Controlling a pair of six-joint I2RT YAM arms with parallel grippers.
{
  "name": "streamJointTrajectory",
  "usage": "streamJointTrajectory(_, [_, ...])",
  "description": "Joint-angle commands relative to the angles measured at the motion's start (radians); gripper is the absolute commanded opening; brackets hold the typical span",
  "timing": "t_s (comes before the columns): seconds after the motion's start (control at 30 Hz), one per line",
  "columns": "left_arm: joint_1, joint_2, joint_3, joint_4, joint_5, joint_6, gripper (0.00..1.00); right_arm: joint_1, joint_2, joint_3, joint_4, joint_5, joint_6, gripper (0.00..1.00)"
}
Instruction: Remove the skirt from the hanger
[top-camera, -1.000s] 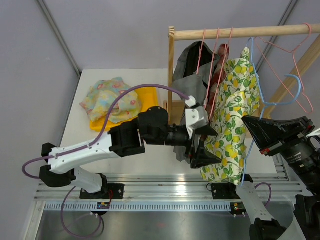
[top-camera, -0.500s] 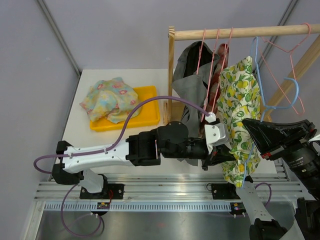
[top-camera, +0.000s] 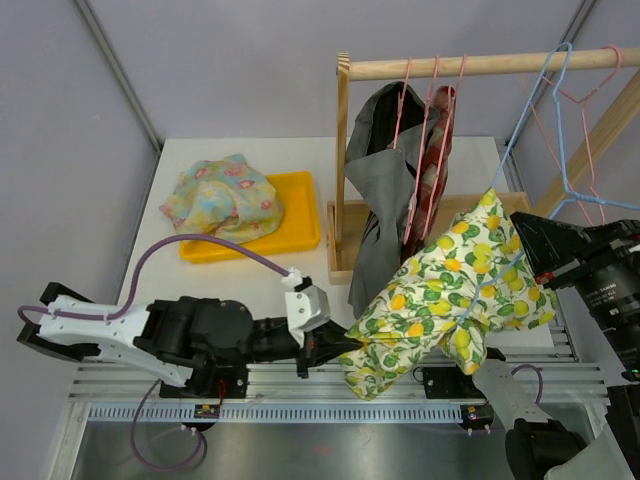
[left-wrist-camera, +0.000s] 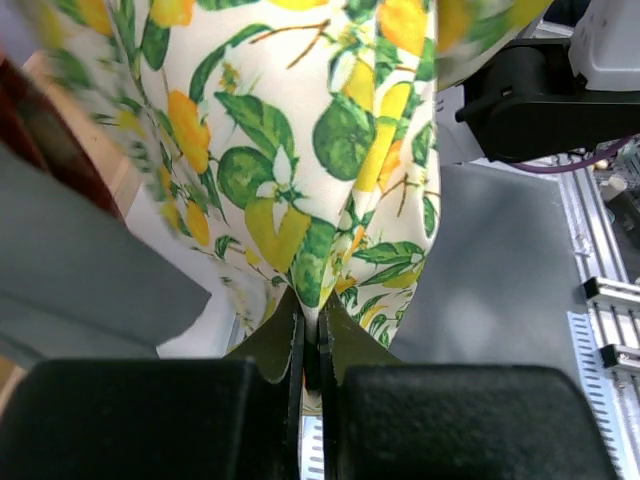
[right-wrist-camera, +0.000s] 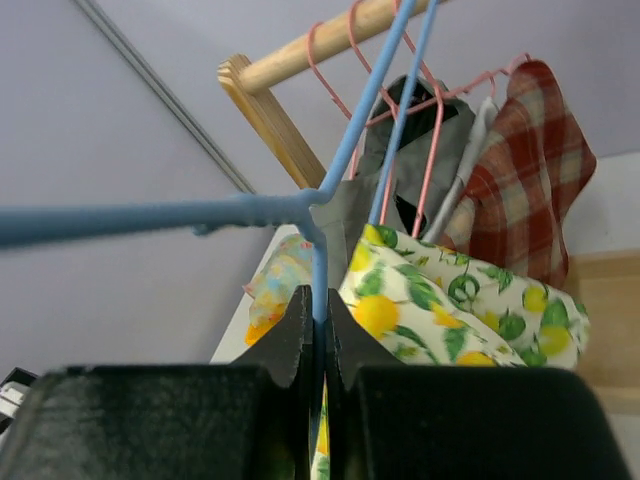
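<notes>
The lemon-print skirt (top-camera: 440, 300) hangs stretched out low over the table's near edge, its far end still on the blue wire hanger (top-camera: 545, 130). My left gripper (top-camera: 347, 344) is shut on the skirt's lower hem (left-wrist-camera: 310, 300), a fold of cloth pinched between the jaws. My right gripper (top-camera: 522, 250) is shut on the hanger's blue wire (right-wrist-camera: 320, 270), just under its junction. One end of the hanger's shoulder reaches up to the wooden rail (top-camera: 480, 65). In the right wrist view the skirt (right-wrist-camera: 450, 300) bunches to the right of the jaws.
A grey garment (top-camera: 380, 180) and a red plaid one (top-camera: 437, 150) hang on pink hangers from the rail. More pink hangers (top-camera: 590, 95) hang at the right. A yellow tray (top-camera: 302, 215) with a floral cloth (top-camera: 220, 195) sits at the back left.
My left gripper closed on the skirt's hem and drew back left and toward the near edge, pulling the skirt out sideways. The blue hanger tilted and swung right with the right gripper.
</notes>
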Motion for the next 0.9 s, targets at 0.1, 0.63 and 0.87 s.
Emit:
streamJointTrajectory(0.1, [-0.086, -0.193, -0.110, -0.327, -0.372, -0.197, 0.00, 0.005, 0.062, 0.013, 0.003, 0.199, -0.086, 0.00])
streamJointTrajectory(0.63, [-0.087, -0.311, 0.214, -0.461, -0.828, 0.108, 0.00, 0.019, -0.001, -0.181, -0.174, 0.395, -0.086, 0.00])
streamJointTrajectory(0.87, [-0.003, -0.206, 0.212, -0.269, -0.837, 0.393, 0.00, 0.019, 0.039, -0.266, -0.128, 0.236, -0.084, 0.00])
